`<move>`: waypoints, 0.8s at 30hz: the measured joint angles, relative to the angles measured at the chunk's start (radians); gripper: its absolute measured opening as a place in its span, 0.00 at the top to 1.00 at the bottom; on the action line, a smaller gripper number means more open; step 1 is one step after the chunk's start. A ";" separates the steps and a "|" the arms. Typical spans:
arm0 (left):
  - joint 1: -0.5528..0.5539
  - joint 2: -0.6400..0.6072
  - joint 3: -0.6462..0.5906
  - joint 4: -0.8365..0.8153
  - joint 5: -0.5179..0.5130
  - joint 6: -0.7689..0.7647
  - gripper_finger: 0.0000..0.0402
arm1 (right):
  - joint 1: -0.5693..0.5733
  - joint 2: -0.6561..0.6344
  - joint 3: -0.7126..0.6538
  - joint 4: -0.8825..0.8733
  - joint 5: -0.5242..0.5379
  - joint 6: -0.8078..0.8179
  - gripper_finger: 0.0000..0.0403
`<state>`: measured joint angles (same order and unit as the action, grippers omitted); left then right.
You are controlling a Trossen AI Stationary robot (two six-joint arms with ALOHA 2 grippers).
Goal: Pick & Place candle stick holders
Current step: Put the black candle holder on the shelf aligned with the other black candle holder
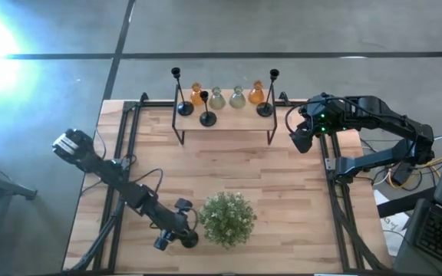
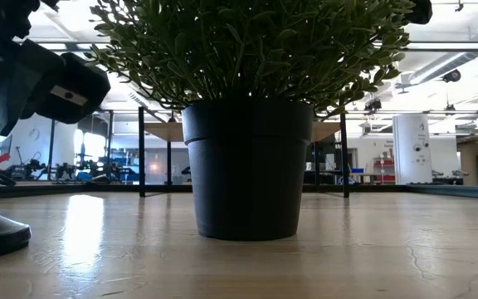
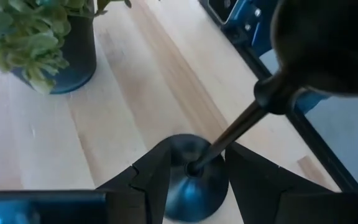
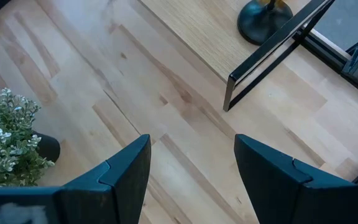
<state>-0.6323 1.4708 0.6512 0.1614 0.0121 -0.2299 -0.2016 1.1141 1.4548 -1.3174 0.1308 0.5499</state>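
Left pincer straddles a holder's stem near the plant, base on the desk, fingers not clearly pinching. Right pincer waits spread beside the shelf, likely for the next holder.

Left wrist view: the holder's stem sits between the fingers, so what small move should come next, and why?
Probably close the left hand on the stem: the candle stick holder already stands with its base on the table beside the potted plant, but the fingers have yet to grip it.

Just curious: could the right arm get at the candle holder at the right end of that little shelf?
Probably yes. The right gripper hangs open beside the shelf, and nothing stands between it and that candle holder.
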 joint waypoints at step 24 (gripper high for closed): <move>0.000 0.038 -0.080 0.266 0.023 -0.008 0.96 | 0.000 0.000 0.000 0.000 0.000 0.000 0.44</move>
<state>-0.6322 1.5085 0.5708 0.4271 0.0355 -0.2380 -0.2020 1.1141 1.4548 -1.3177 0.1311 0.5499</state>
